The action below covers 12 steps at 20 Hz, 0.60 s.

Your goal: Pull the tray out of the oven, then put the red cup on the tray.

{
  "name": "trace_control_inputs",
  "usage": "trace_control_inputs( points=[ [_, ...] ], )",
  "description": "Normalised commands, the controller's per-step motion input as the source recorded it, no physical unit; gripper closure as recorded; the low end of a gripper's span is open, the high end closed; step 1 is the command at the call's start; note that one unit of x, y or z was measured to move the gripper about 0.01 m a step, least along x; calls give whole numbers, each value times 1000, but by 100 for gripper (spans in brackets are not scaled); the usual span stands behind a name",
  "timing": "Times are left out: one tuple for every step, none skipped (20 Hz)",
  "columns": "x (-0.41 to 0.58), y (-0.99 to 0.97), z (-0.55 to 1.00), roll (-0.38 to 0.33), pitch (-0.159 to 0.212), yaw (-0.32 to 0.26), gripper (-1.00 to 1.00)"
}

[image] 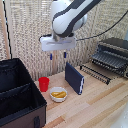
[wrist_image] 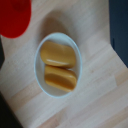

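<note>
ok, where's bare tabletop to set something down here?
Widest bare wood runs in front of the oven and its pulled-out tray, toward the exterior view's right, past the blue slab. Crowded on the left: red cup, white bowl and black case sit close together.

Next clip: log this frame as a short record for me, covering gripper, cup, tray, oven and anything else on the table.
gripper: open, holding nothing, above the table
red cup: upright on the table, beside the white bowl
tray: pulled out in front of the oven, nothing on it
bowl contents: two yellow food pieces
other: blue slab standing upright; black case open
</note>
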Motion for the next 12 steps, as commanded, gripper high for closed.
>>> trace_control_inputs(
  points=[
    [740, 111, -143, 81, 64, -72, -100],
    [706, 80, -103, 96, 79, -55, -100],
    [674, 51, -71, 110, 97, -35, -100],
    [594, 74, -57, 121, 107, -14, -100],
    [557, 103, -57, 139, 122, -3, -100],
    [446, 169, -51, 148, 134, 0, -100],
    [340, 297, -49, 144, 145, 0, -100],
    [203, 400, -26, 155, 182, 0, -100],
    [120, 460, 0, 166, 217, 0, -100],
    [31, 480, 0, 193, 279, 0, -100],
    [29, 440, 0, 200, 304, 0, -100],
    [31, 440, -34, 175, 312, 0, -100]
  ],
)
